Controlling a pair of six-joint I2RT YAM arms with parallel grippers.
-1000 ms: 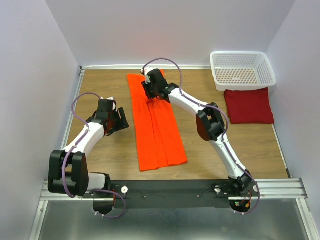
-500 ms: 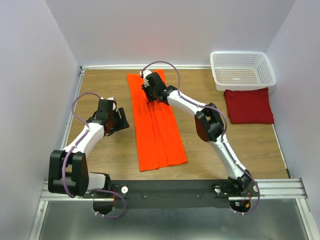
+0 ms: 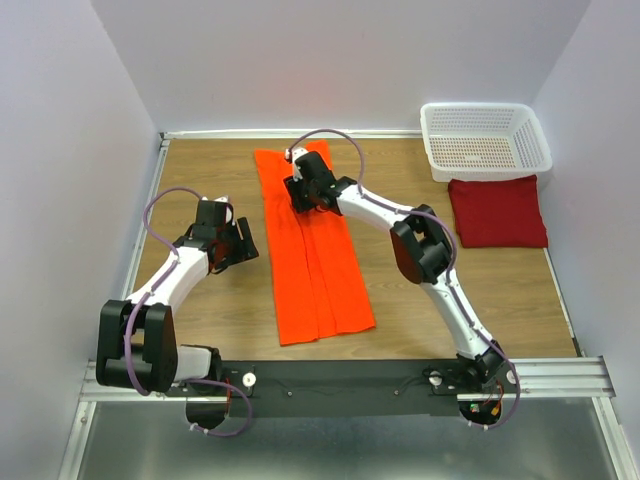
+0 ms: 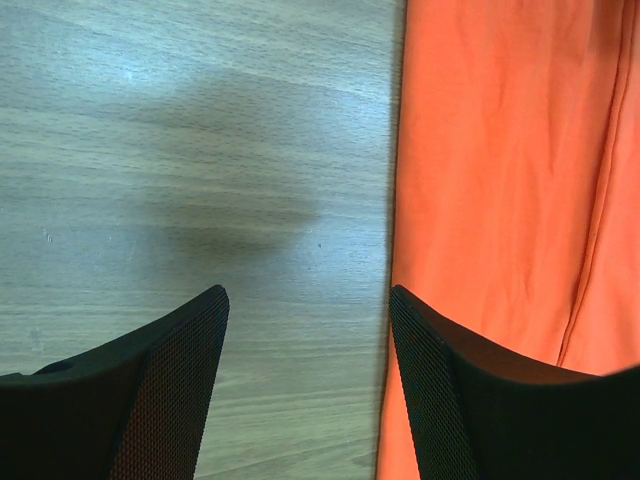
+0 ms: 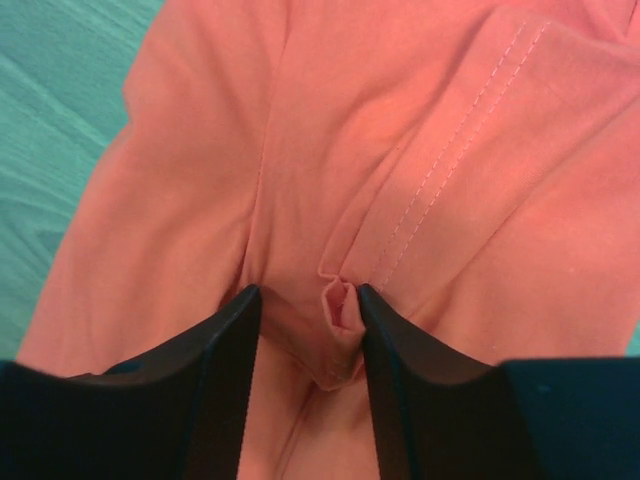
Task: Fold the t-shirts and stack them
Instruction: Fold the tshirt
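Observation:
The bright orange t-shirt (image 3: pixel 318 275) lies folded into a long strip down the middle of the table. My right gripper (image 3: pixel 303 190) is down on the strip's far part. In the right wrist view the right gripper (image 5: pixel 308 292) has its jaws drawn partway in around a pinched ridge of the orange t-shirt (image 5: pixel 400 120). My left gripper (image 3: pixel 244 240) hovers open and empty just left of the strip. In the left wrist view the left gripper (image 4: pixel 305 295) sits over bare wood, with its right finger above the edge of the orange t-shirt (image 4: pixel 500 150). The dark red t-shirt (image 3: pixel 497 212) lies folded at the right.
A white mesh basket (image 3: pixel 484 106) stands at the back right corner, just behind the dark red t-shirt. Walls close in the table on the left, back and right. The arms' rail runs along the near edge.
My right gripper has slid a little toward the near side along the orange strip. The left arm has barely moved.

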